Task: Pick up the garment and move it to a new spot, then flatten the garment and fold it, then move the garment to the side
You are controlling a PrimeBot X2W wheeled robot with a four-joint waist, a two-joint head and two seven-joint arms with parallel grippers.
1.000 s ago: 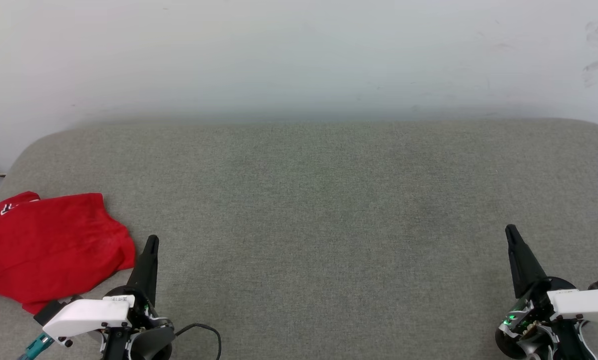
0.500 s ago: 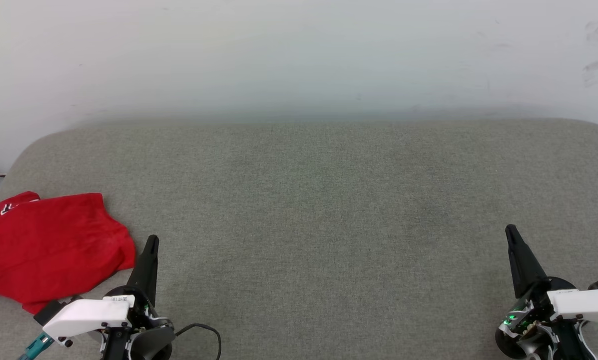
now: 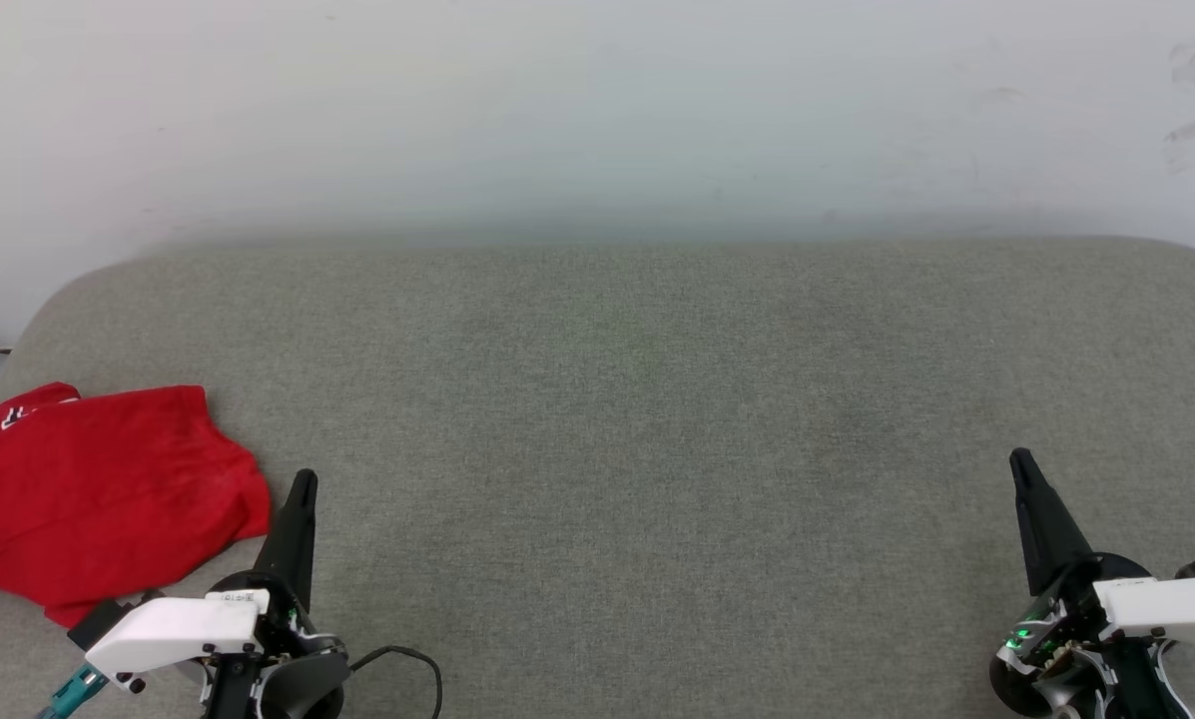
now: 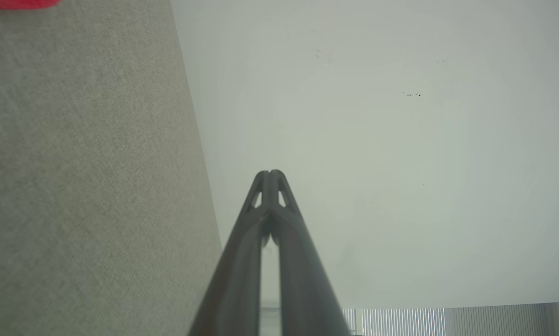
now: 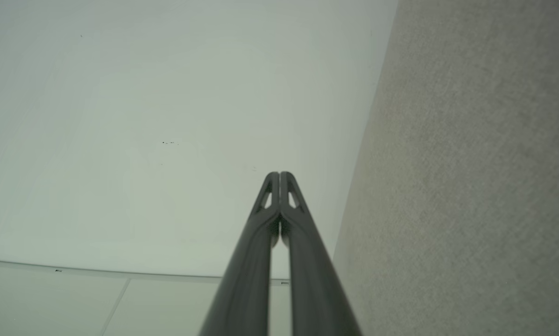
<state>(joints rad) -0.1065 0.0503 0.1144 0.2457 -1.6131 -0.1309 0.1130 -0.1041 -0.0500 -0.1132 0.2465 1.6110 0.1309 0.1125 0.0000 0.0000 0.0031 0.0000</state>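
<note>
Two end effectors, left end effector [image 3: 301, 487] and right end effector [image 3: 1022, 467], are seen with dark tapered fingers [image 4: 239, 270] pressed together, empty. One grey woven surface [image 3: 657, 419] with rounded corners is overlain at its left edge by one rumpled red garment [image 3: 108, 499].

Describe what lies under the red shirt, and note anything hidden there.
The red shirt lies on the grey fabric surface, which shows beyond its right edge. The patch directly beneath is covered by the cloth, so anything there cannot be seen.
</note>
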